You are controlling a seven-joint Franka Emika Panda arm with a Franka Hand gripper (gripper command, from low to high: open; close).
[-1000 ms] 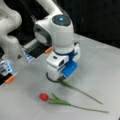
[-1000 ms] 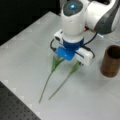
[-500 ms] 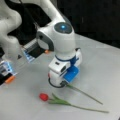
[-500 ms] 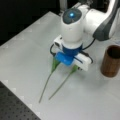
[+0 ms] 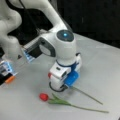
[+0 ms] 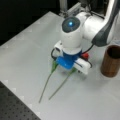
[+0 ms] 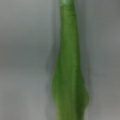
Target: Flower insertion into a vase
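Two tulip-like flowers lie on the grey table (image 5: 105,65). One flower shows its red bud (image 5: 43,97), leaves and long green stem (image 5: 85,108) in front of my gripper. My gripper (image 5: 60,88) is down low over the other flower, whose stem (image 5: 86,95) runs out from under it. In both front views the hand hides the fingertips. From the opposite side, both stems (image 6: 46,85) (image 6: 61,86) trail away from the gripper (image 6: 66,67), and a red bud (image 6: 85,55) peeks out behind it. A green leaf runs down the middle of the wrist view. The brown vase (image 6: 111,61) stands upright, apart from the gripper.
A second white arm (image 5: 10,32) stands at a front view's left. Blue and orange items (image 5: 7,75) lie below it. A dark perforated board (image 6: 15,107) borders the table's corner.
My gripper has come down closer to the table over the flower. The flowers and vase have not moved.
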